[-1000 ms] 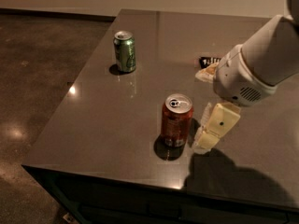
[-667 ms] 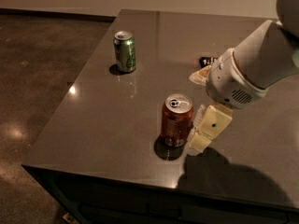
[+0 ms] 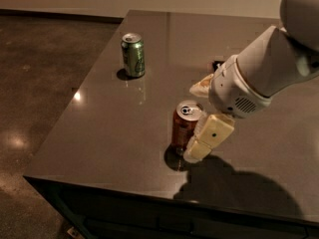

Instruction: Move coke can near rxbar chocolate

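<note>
Coke can (image 3: 183, 127) upright on dark tabletop (image 3: 104, 133), toward the near edge, silver top and tab showing. Hand (image 3: 194, 122) down at the can's right side, fingers spread apart, not clamped: one pale finger (image 3: 209, 136) against or just beside the can's right flank, the other tip behind the can, apart from it. Rxbar chocolate (image 3: 218, 63) farther back, mostly hidden by the arm. Green can (image 3: 133, 55) upright, well apart, far left.
</note>
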Controlling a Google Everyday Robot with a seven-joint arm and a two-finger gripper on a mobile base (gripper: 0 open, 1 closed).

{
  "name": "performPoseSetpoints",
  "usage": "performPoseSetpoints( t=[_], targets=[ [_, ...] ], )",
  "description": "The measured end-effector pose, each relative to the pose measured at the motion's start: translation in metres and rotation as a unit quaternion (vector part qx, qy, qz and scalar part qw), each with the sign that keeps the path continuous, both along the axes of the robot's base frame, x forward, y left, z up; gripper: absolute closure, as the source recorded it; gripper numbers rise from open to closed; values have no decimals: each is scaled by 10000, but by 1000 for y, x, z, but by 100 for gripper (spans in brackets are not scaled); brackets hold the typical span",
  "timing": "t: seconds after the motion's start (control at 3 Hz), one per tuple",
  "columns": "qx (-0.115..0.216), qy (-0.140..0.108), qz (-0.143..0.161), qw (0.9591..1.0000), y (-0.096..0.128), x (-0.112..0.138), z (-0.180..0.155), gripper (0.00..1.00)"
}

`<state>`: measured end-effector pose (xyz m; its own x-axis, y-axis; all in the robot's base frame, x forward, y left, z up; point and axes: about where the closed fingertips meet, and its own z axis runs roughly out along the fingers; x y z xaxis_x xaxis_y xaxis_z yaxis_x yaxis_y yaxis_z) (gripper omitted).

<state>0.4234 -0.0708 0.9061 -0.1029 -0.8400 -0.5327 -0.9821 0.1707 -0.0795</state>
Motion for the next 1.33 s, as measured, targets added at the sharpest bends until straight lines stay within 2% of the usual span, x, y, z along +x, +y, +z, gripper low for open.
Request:
performPoseSetpoints(
  t=[0.67,1.0,1.33],
  targets=[
    [120,108,15,9999,10,0,0,59],
    [122,92,-187,9997,6,15,9,83],
    [75,19,-671,9977,-12,53,26,100]
  ],
)
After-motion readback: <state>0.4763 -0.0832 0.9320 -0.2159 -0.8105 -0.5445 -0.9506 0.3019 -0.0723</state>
